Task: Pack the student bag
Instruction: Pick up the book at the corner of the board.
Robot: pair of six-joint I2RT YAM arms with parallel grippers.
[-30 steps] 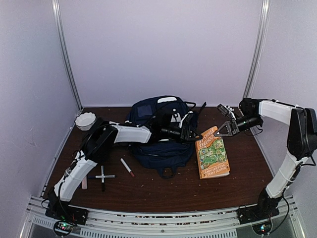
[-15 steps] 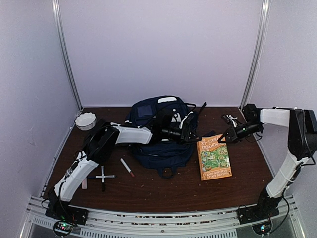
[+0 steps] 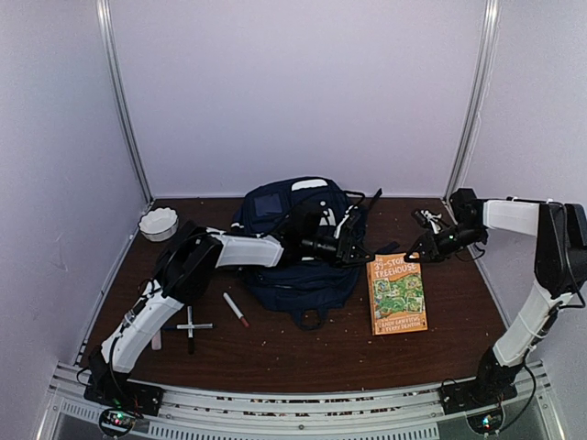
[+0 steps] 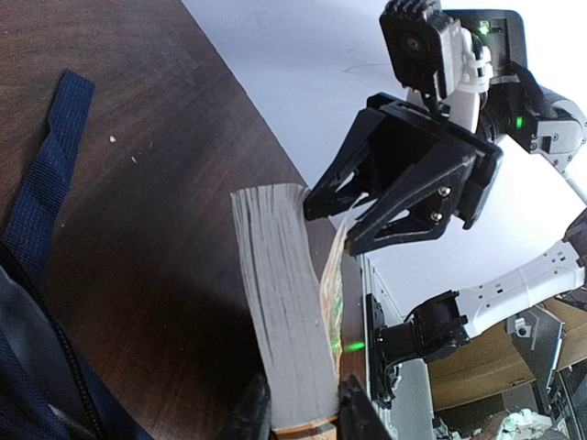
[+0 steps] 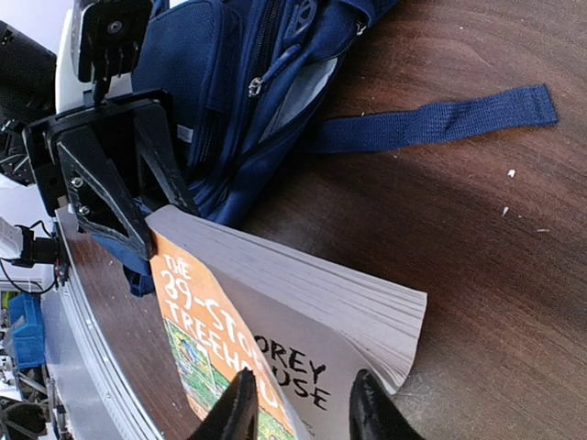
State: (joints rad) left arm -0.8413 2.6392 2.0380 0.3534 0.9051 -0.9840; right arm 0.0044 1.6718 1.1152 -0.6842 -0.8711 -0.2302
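Note:
The student bag [image 3: 295, 240], a navy backpack, lies in the middle of the table, and its open zip shows in the right wrist view [image 5: 229, 82]. An orange paperback book [image 3: 396, 293] is held up at a tilt just right of it. My left gripper [image 3: 364, 252] reaches across the bag and is shut on the book's near-bag corner, with the page block [image 4: 280, 293] squeezed between its fingers [image 4: 303, 417]. My right gripper [image 3: 415, 254] hovers at the book's other far corner, open, fingers either side of the bared title page [image 5: 301, 408]. The cover there curls up.
A blue strap [image 5: 431, 119] lies on the wood beyond the book. A white bowl [image 3: 158, 223] sits at the back left. A red-and-white marker [image 3: 236, 309] and crossed black pens [image 3: 189, 327] lie at the front left. White walls close in the table.
The left jaws have closed onto the book's corner. The right gripper came down and slightly right to the book's far edge and its jaws parted. The book now is held squarer.

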